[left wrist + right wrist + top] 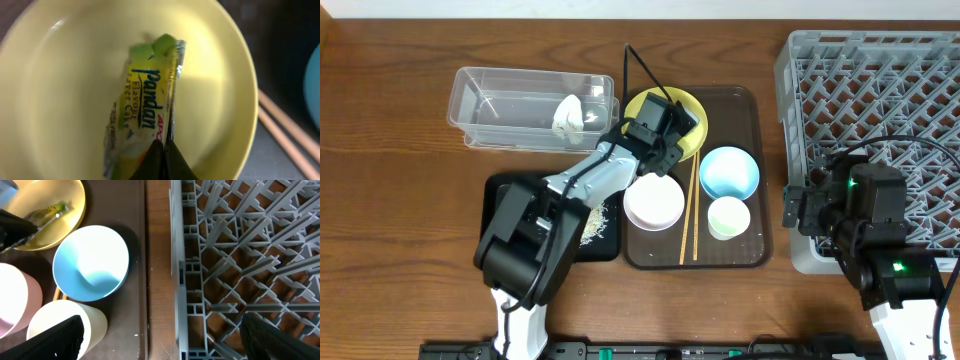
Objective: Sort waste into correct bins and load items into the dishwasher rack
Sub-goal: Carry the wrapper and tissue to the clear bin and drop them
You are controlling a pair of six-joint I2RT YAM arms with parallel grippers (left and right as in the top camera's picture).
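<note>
Progress is early — dishwasher rack at the right edge of the bench holds nothing. Yellow plate, light blue bowl, white bowl, small cup and chopsticks all sit on the brown serving tray mid-bench. Clear tub toward the far left corner holds a crumpled white paper scrap. Black tray by the near edge, partly under the left arm, carries rice-like scraps. Pandan cake wrapper lies in the plate, not yet binned. Left gripper is down in the plate, fingertips closed to a pinch on the wrapper's seam edge; cannot tell whether the wrapper is lifted clear. Right gripper hangs over the rack's near left corner beside the serving tray — jaws spread wide, holding nothing. Left to do, by my reading: wrapper to a bin, then every dish and the chopsticks into the rack.
</note>
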